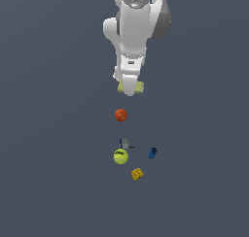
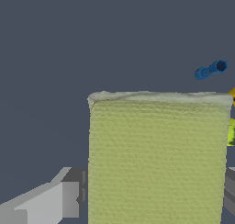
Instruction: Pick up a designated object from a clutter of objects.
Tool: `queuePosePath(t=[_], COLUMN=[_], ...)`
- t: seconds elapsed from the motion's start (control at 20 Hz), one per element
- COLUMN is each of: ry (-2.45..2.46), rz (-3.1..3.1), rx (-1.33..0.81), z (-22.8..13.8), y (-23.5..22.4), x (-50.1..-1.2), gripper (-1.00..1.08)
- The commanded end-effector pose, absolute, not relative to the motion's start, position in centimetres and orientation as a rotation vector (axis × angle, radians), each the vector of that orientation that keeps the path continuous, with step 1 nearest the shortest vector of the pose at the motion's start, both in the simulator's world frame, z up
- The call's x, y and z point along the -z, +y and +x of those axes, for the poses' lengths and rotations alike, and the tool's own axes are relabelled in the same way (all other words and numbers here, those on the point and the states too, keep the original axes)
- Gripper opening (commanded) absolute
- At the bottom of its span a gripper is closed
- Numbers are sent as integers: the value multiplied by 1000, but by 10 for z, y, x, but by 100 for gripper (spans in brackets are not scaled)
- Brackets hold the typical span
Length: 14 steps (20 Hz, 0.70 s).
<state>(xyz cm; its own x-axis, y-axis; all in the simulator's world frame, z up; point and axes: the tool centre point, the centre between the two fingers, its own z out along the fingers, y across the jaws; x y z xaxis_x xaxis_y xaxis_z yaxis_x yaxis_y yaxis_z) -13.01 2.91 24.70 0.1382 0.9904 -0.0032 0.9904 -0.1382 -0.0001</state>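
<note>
The designated object, a thin pale yellow-green square pad, shows on both sides of my gripper in the exterior view. In the wrist view the pad fills the space between my grey fingers, its textured face towards the camera, and my gripper is shut on it. The rest of the clutter lies below it in the exterior view: an orange-red ball, a yellow-green ball, a tiny grey piece, a blue piece and an orange-yellow block.
The white arm comes down from the top of the exterior view. In the wrist view the blue piece looks small and far off, and slivers of the orange-yellow block and yellow-green ball peek past the pad's edge.
</note>
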Motion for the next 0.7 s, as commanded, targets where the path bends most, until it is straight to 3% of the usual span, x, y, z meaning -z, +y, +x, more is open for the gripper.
queuePosePath(t=[0.0,0.65], ry=[2060,2061], rz=[2369,2370], rx=[3,2], z=[-134,-142], y=[46,111], x=[-268,-352], gripper=[-100,-100])
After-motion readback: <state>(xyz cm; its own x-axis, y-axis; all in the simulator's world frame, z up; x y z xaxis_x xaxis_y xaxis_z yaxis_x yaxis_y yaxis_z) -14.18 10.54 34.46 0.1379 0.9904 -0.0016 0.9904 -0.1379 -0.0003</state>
